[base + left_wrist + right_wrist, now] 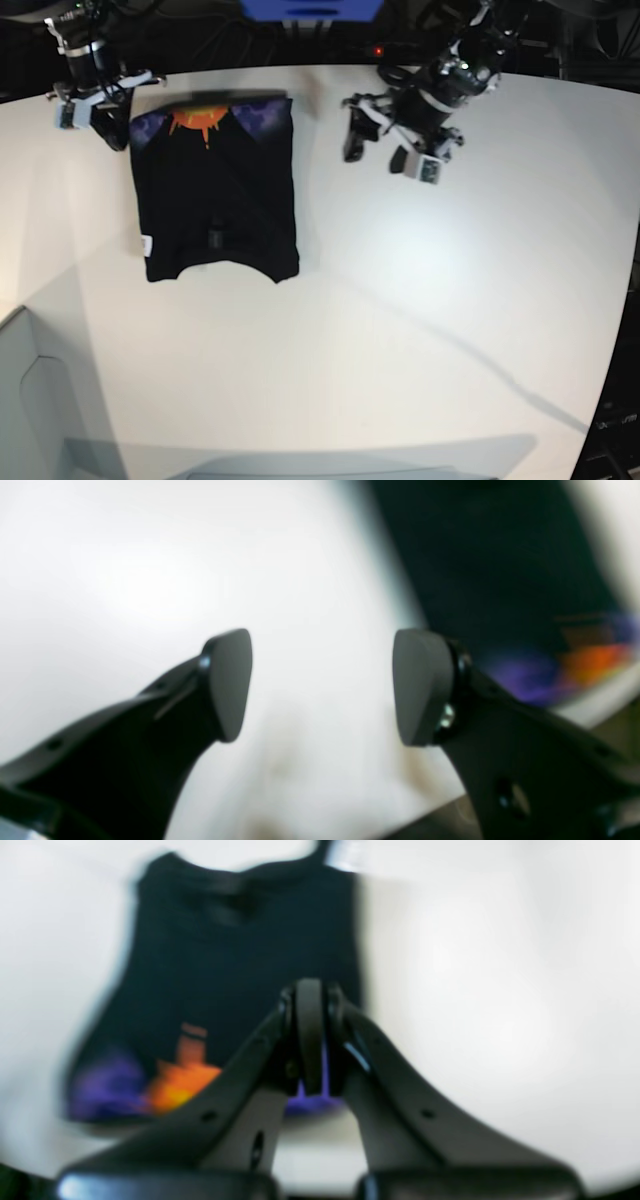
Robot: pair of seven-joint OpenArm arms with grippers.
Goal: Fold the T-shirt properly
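The black T-shirt (215, 190) lies folded into a rectangle on the left part of the white table (400, 300). Its orange-and-purple print (195, 120) faces up at the far edge, and a small white tag (147, 246) sits at its near left corner. My right gripper (112, 130) hovers just off the shirt's far left corner; in the right wrist view it (310, 1040) is shut with nothing in it, above the print (175, 1080). My left gripper (325, 687) is open and empty over bare table, to the right of the shirt (490, 570).
A blue object (310, 8) stands beyond the table's far edge. A grey panel (30, 400) rises at the near left corner. The table edge (435, 820) shows behind the left gripper.
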